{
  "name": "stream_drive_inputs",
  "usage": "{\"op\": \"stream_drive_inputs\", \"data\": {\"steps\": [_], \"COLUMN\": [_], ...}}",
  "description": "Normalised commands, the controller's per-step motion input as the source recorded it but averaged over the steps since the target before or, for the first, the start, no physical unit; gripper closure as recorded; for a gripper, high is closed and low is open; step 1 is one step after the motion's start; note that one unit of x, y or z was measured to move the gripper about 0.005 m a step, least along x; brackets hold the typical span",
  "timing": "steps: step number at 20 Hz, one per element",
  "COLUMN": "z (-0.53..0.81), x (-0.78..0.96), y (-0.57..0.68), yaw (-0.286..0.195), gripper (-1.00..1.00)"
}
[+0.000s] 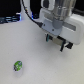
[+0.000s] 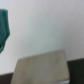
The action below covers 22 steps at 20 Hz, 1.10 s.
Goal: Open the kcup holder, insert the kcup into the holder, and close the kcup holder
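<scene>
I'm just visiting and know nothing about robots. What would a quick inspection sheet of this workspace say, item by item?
Surface: white table, plain and mostly bare.
Job's things: small green pod lies on the table, apart from the gripper; the black drawer box is not seen in either view.
Clutter: nothing seen.
Grippers: white-and-grey gripper hangs above the table with dark fingers pointing down; nothing seen between them, open or shut too blurred to tell.
Cables: a dark cable runs behind the arm.
Surroundings: dark shapes at the far edge, too blurred to name.
</scene>
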Motion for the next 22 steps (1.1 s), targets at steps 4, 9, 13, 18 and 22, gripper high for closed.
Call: {"op": "stream_drive_inputs", "data": {"steps": [4, 9, 13, 18, 22], "z": [0.16, 0.13, 0.08, 0.02, 0.00], "x": [0.29, 0.24, 0.14, 0.12, 0.21], "y": [-0.67, -0.70, -0.72, -0.73, -0.69], "yaw": [-0.199, -0.196, -0.200, -0.198, -0.196], "gripper": [-1.00, -1.00, -1.00, -1.00, -1.00]}}
